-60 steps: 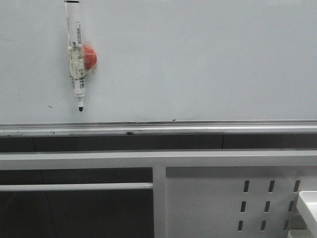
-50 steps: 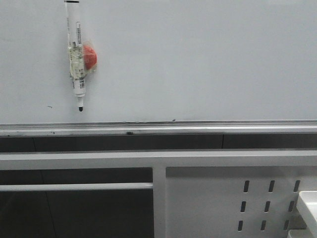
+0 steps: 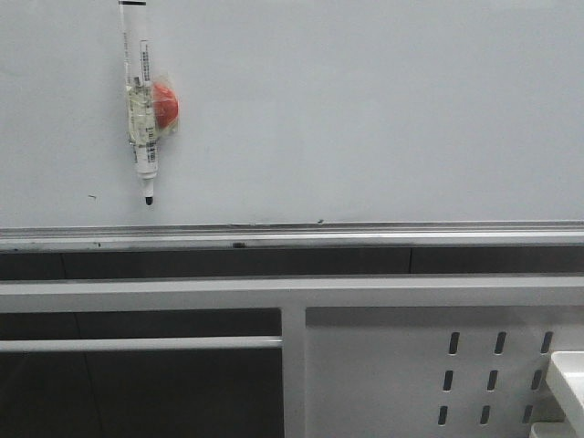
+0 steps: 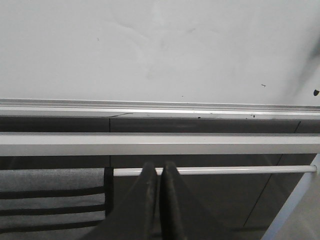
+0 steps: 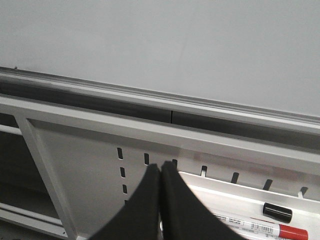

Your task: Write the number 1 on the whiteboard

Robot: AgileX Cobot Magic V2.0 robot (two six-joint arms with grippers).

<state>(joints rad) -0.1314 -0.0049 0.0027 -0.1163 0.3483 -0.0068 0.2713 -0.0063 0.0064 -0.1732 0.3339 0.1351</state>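
Note:
The whiteboard (image 3: 365, 109) fills the upper front view, pale and glossy, with its silver tray edge (image 3: 292, 237) along the bottom. No number 1 stroke shows on it; only tiny black specks. A black-tipped marker (image 3: 142, 119) hangs tip down on the board's upper left, fixed by a red magnet (image 3: 165, 103). My left gripper (image 4: 159, 167) is shut and empty, below the board's edge (image 4: 160, 107). My right gripper (image 5: 161, 168) is shut and empty, in front of the perforated panel. Neither gripper shows in the front view.
A white perforated metal panel (image 3: 429, 365) stands below the board at the right. A white tray (image 5: 280, 210) on it holds a red-capped marker (image 5: 265, 228) and a loose black cap (image 5: 277, 212). A horizontal white rail (image 3: 137, 344) runs at lower left.

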